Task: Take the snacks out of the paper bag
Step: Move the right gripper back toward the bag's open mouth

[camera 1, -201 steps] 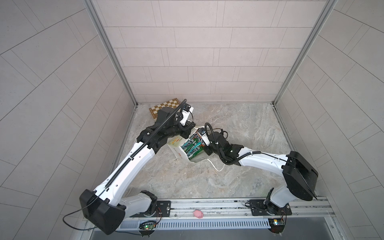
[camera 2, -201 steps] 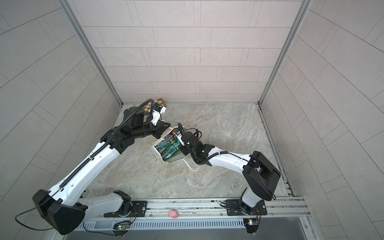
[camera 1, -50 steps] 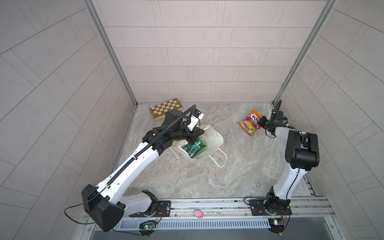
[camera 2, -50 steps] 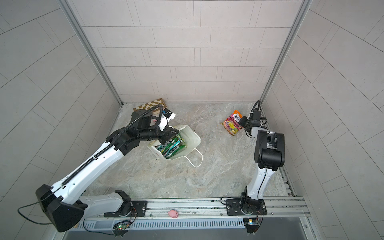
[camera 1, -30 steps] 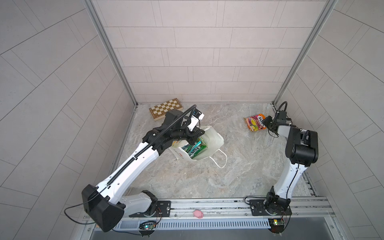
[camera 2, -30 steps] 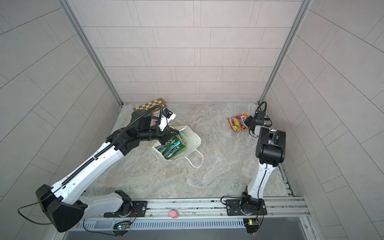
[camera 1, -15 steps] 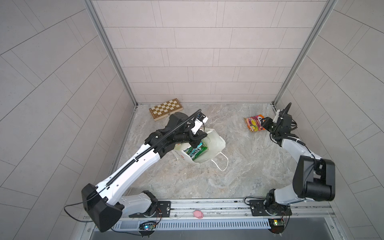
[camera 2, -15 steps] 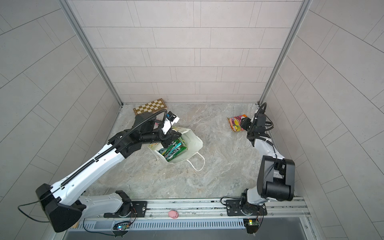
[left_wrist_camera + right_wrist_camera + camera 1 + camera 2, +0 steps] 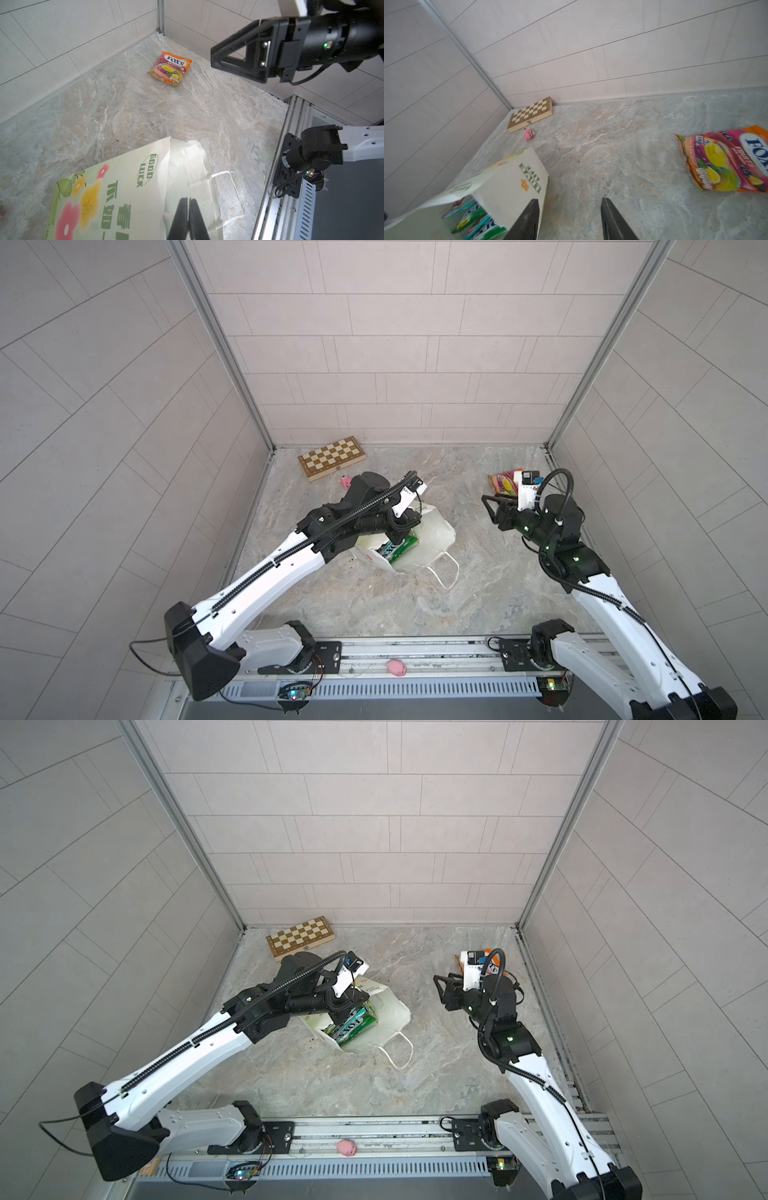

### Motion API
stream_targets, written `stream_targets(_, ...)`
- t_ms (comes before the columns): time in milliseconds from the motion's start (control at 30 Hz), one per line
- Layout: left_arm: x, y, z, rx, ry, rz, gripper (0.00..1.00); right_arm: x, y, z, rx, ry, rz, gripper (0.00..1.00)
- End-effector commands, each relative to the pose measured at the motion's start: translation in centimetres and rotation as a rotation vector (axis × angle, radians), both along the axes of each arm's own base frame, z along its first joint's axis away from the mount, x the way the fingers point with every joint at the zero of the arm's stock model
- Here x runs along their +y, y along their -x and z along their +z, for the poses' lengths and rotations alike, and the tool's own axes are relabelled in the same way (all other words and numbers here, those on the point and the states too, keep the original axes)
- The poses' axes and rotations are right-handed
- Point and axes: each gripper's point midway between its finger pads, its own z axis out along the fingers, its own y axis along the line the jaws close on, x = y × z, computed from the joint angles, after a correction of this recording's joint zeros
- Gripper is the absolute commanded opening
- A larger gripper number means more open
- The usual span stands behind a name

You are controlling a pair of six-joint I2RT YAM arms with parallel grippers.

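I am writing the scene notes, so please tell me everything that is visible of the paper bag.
The paper bag is white, creased paper printed with flowers and green "GOOD LUCK" lettering. It lies tilted on the marbled floor, mouth open, green and teal packets inside. One white cord handle trails on the floor. The shut left gripper seems to pinch its upper wall.

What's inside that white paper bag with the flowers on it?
Green and teal candy packets show in the open mouth of the paper bag. How many cannot be told: its wall covers whatever lies deeper.
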Motion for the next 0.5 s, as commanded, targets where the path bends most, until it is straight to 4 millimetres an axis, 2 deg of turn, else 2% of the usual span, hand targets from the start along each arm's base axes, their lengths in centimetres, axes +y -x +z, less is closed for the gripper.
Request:
stream_targets(0,-0.1,-0.1,1.3,-0.018,0.027,0.021,0.0,3.0,1.9,-1.8,0.023,0.082,0.141,0.49)
stream_targets(200,-0.1,-0.2,1.8,-0.015,0.048,0.043,0.0,8.3,5.2,-2.8,-0.034,0.179,0.373,0.5)
stream_targets(467,0.1,-0.4,2.6,-0.024,0.102,0.082,0.0,13.2,7.1,-4.3,-0.069,0.275,0.504,0.49)
